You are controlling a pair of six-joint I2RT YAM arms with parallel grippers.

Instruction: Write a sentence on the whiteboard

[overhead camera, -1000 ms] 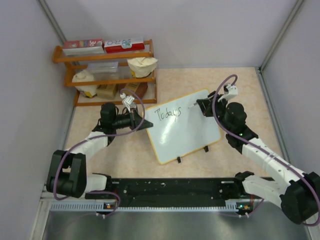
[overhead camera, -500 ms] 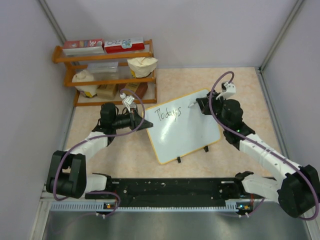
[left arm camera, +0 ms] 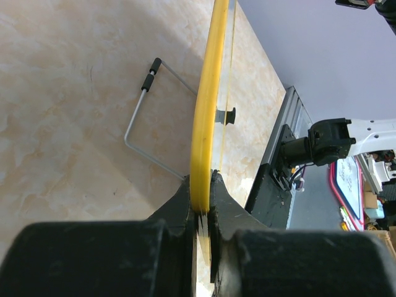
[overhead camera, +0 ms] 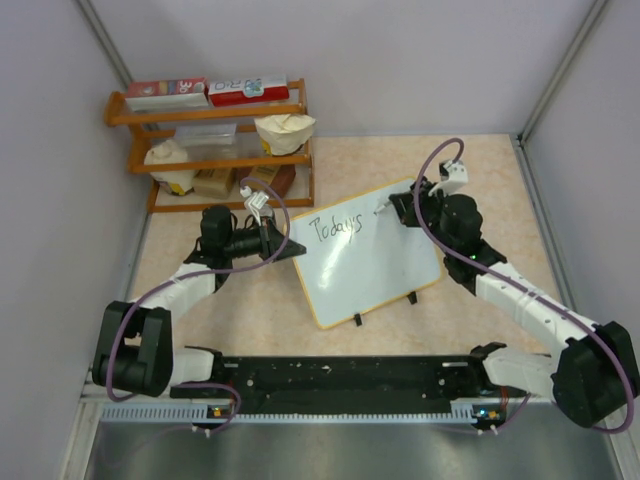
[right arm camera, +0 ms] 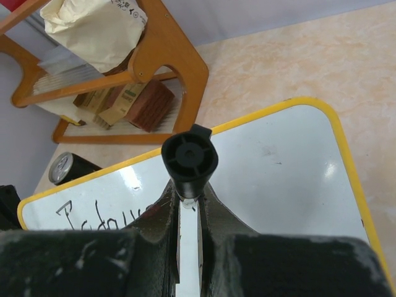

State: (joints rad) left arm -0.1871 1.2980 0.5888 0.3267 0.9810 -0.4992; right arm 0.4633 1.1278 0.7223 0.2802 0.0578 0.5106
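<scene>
The glossy white rectangular whiteboard (overhead camera: 372, 268) with its yellow frame sits mid-tabletop (overhead camera: 480, 170), between the left and right edges. My left pincer (left arm camera: 203, 201) is clamped on its frame, I judge to steady it for writing. My right pincer (overhead camera: 396, 212) is closed around a black-ended white marker (right arm camera: 189, 158) at the board's far edge. The sentence (overhead camera: 336, 228) reads only "Todays" in thin black strokes.

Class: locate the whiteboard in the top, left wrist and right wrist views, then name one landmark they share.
Top external: the whiteboard sits angled at centre.
Left wrist: edge-on, rising from the left gripper clamped on it.
Right wrist: its white face fills the lower half, behind the marker.
Shared landmark: its yellow frame, seen in all three.
</scene>
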